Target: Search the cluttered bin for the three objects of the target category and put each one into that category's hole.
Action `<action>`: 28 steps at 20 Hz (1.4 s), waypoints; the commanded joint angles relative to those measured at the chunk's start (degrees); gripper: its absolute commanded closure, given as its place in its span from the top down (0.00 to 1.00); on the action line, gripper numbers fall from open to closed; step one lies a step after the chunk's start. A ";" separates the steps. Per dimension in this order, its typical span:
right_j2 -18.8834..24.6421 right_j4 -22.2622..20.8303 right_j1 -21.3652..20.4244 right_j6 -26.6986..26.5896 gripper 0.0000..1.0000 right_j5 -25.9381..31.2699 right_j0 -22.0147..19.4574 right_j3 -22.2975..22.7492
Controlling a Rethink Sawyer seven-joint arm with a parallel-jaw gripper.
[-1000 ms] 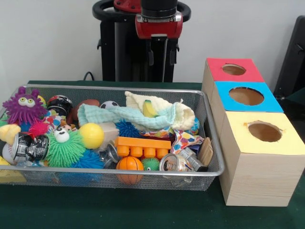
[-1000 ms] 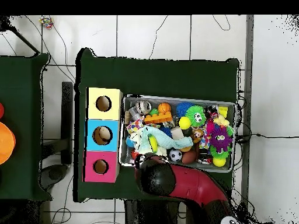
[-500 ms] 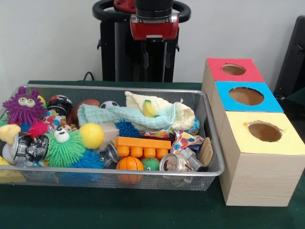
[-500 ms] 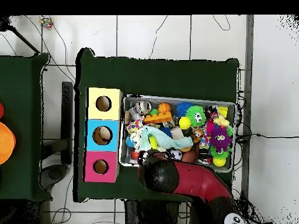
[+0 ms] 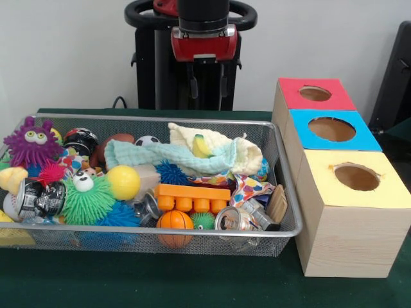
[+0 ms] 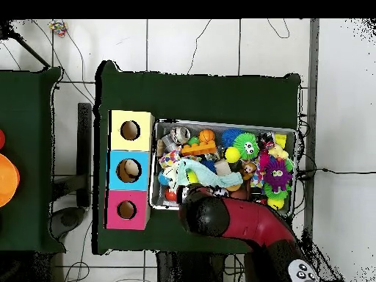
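Observation:
A wire mesh bin (image 5: 160, 230) (image 6: 220, 123) is packed with toys. I see a purple spiky monster (image 5: 32, 144) (image 6: 277, 175), a green spiky ball with eyes (image 5: 87, 199), a yellow ball (image 5: 123, 182), an orange brick (image 5: 192, 197), a small basketball (image 5: 174, 221), crushed cans (image 5: 236, 219) and a pale green cloth (image 5: 173, 157). Beside the bin stand three boxes with holes: red (image 5: 295, 96) (image 6: 114, 210), blue (image 5: 366, 138) (image 6: 115, 170) and yellow (image 5: 392, 192) (image 6: 117, 131). My gripper (image 5: 207, 78) hangs open and empty high above the bin's far side. In the overhead view the arm (image 6: 209, 215) covers it.
A small soccer ball (image 5: 148, 140) and a brown football (image 5: 115, 140) lie at the bin's far side. The green cloth-covered table (image 5: 192, 282) runs in front of the bin. A second table with an orange object (image 6: 6, 178) stands beyond the boxes.
The gripper has shifted left and slightly down in the front view. In the overhead view the arm's head has slid right, over the bin's edge nearest the base.

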 commanded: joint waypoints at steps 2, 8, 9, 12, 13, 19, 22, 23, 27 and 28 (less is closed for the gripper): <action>4.86 -4.22 3.98 -2.71 1.00 4.52 -1.18 -5.06; 5.35 -4.84 6.47 -2.77 1.00 4.35 -1.74 -6.96; 5.45 -4.85 6.16 -2.99 1.00 4.92 -1.88 -7.16; 5.81 -4.76 5.67 -3.78 1.00 6.93 -2.53 -8.01; 5.92 -4.78 5.59 -3.98 1.00 7.25 -2.80 -8.18; 7.75 -4.45 5.33 -5.90 1.00 10.18 -5.16 -9.47; 8.60 -4.49 5.23 -6.49 1.00 11.88 -6.08 -10.54; 8.73 -4.65 5.08 -6.60 1.00 12.58 -6.26 -10.99; 9.35 -5.31 5.39 -7.01 1.00 14.78 -6.59 -12.75; 9.49 -5.43 5.44 -7.04 1.00 14.97 -6.71 -12.97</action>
